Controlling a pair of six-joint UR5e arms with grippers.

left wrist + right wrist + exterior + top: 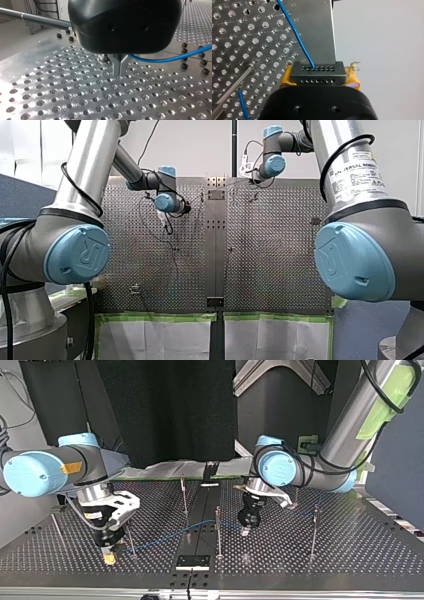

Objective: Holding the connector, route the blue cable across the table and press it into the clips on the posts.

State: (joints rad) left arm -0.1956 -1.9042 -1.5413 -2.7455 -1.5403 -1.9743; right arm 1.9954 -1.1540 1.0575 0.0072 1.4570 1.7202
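close to the right wrist camera, my right gripper (pixel 320 76) pinches the one black connector (pixel 317 67) between yellow pads (pixel 287 77). one blue cable (pixel 297 35) leaves it over the table (pixel 350 555). my left gripper (pixel 120 67) has its fingers pressed together beside the cable. routing seems midway; next, lower the cable into a clip. posts (pixel 218 530): at least four.

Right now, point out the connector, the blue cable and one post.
connector (pixel 316 72), right wrist view, its holed black face.
blue cable (pixel 162 60), left wrist view, span above the table.
post (pixel 218 540), top view, halfway up its shaft.
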